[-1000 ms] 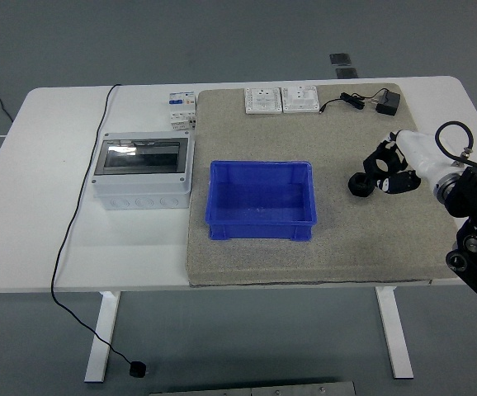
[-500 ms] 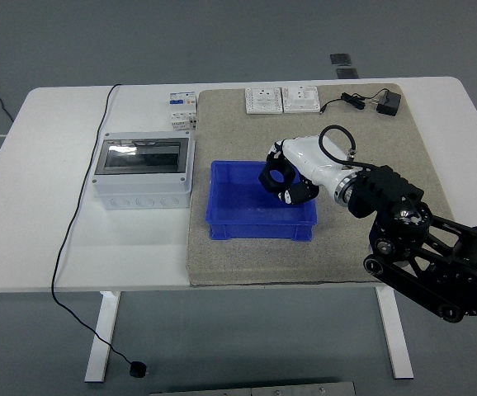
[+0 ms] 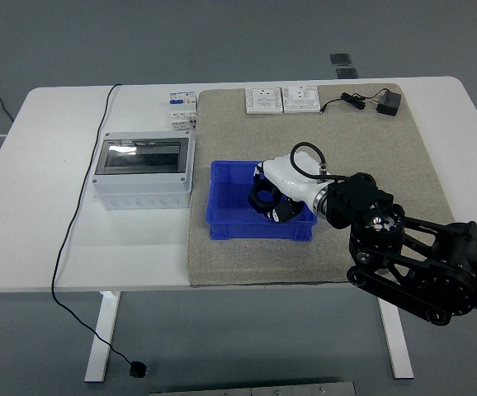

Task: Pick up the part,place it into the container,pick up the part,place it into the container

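Part (image 3: 265,200) is a small black chunk in my right hand (image 3: 271,198), fingers curled round it, hanging just inside the blue container (image 3: 222,214) on its right side so it'll land in the bin, I reckon. Beyond my fingers to the left sits a grey breaker box (image 3: 142,171); wall sockets (image 3: 281,99) lie past them.

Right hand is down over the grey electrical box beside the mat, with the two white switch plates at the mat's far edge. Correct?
Not quite. The head view shows the right hand over the blue container, not the grey electrical box. The white switch plates are at the mat's far edge.
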You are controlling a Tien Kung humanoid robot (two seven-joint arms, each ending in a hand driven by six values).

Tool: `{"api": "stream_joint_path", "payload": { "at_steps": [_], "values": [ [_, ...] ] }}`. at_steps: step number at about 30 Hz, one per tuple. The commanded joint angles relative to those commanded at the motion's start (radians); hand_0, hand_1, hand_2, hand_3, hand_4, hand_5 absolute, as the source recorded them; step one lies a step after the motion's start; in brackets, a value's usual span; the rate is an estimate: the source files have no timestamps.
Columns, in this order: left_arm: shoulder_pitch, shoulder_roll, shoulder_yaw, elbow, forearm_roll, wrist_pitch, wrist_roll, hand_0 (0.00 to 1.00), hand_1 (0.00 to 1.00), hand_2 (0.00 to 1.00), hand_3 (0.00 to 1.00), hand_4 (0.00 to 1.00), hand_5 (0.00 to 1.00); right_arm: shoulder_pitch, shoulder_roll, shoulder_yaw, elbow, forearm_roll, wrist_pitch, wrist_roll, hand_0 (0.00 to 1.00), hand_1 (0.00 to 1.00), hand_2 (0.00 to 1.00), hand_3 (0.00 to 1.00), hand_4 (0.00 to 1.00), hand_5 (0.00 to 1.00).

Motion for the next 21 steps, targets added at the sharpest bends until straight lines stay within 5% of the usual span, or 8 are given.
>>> {"api": "stream_joint_path", "payload": {
  "at_steps": [13, 21],
  "values": [
    [0.001, 0.001, -0.001, 0.000, 0.004, -0.001, 0.002, 0.716, 0.591, 0.713, 0.585, 0.617, 0.508, 0.005, 0.034, 0.039, -0.018, -0.014, 0.099, -0.092, 0.212, 0.217, 0.739, 0.754, 0.799, 0.215],
    [0.002, 0.002, 0.001, 0.000, 0.001, -0.001, 0.004, 0.716, 0.592, 0.712, 0.586, 0.617, 0.505, -0.003, 0.038, 0.051, -0.021, -0.011, 0.095, -0.091, 0.210, 0.222, 0.744, 0.760, 0.816, 0.227]
  ]
}}
